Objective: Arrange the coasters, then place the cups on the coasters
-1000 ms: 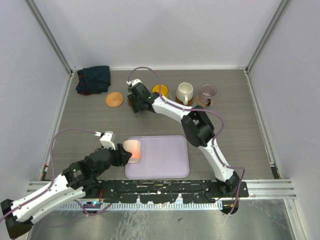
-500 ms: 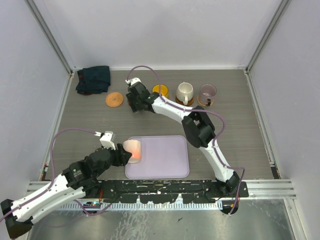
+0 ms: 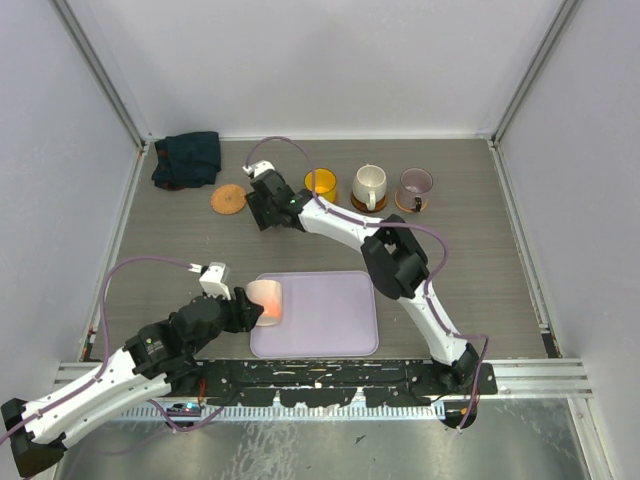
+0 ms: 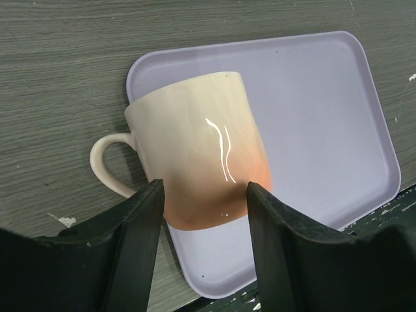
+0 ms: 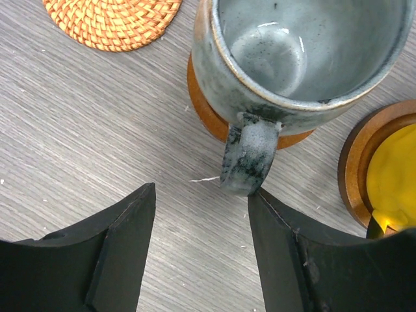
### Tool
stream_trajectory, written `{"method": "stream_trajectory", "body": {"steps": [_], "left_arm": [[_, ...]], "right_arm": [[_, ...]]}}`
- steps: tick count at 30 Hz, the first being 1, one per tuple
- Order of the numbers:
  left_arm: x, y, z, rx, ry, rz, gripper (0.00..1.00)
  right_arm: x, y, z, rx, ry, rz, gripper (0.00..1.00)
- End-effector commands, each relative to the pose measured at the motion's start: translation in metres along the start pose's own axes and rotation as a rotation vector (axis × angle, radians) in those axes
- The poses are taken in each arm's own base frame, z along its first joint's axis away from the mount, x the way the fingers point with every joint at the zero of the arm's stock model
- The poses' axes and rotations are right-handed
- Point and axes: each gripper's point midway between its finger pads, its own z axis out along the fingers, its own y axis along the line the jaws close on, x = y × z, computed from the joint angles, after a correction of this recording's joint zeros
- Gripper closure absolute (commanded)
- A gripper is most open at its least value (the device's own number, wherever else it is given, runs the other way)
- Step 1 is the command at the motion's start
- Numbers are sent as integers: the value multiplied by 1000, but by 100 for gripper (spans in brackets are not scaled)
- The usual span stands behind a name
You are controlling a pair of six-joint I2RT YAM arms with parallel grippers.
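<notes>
The right gripper (image 3: 262, 204) has been drawn a little to the left since the earlier view, so that more of the yellow cup (image 3: 320, 183) is uncovered. The left arm is seen in the same place as before.

In the right wrist view the right gripper (image 5: 201, 195) is spread, with nothing grasped. Just ahead of it, the grey-green cup (image 5: 299, 58) is set upright on a dark brown coaster (image 5: 208, 110), its handle turned toward the fingers. A woven orange coaster (image 5: 110, 19) lies bare just beside it.

The pale pink cup (image 4: 195, 156) is grasped by the left gripper (image 4: 205, 188) at its lower body and held tilted over the left edge of the lilac tray (image 4: 325, 130), handle outward. The cream cup (image 3: 369, 185) and purple-grey cup (image 3: 414, 185) are seen on coasters in the back row.
</notes>
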Motion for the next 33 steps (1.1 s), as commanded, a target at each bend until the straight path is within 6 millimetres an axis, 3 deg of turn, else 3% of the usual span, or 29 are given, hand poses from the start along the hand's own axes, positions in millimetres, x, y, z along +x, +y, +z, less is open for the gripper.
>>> {"method": "stream_trajectory", "body": {"steps": [1, 20, 24, 31, 33], "left_arm": [[-12, -2, -4, -9, -37, -19, 45], [-14, -1, -4, -16, -43, -27, 44], [-18, -2, -6, -16, -53, -28, 43], [-18, -1, -6, -30, -43, -27, 36], [-16, -1, -5, -29, -36, -22, 36]], "right_arm": [[-48, 11, -31, -35, -121, 19, 36], [-44, 25, -38, -53, -114, 19, 37], [-41, 23, -52, -44, -110, 36, 36], [-44, 19, -108, -75, -139, 86, 29], [-45, 26, -124, -138, -134, 93, 29]]}}
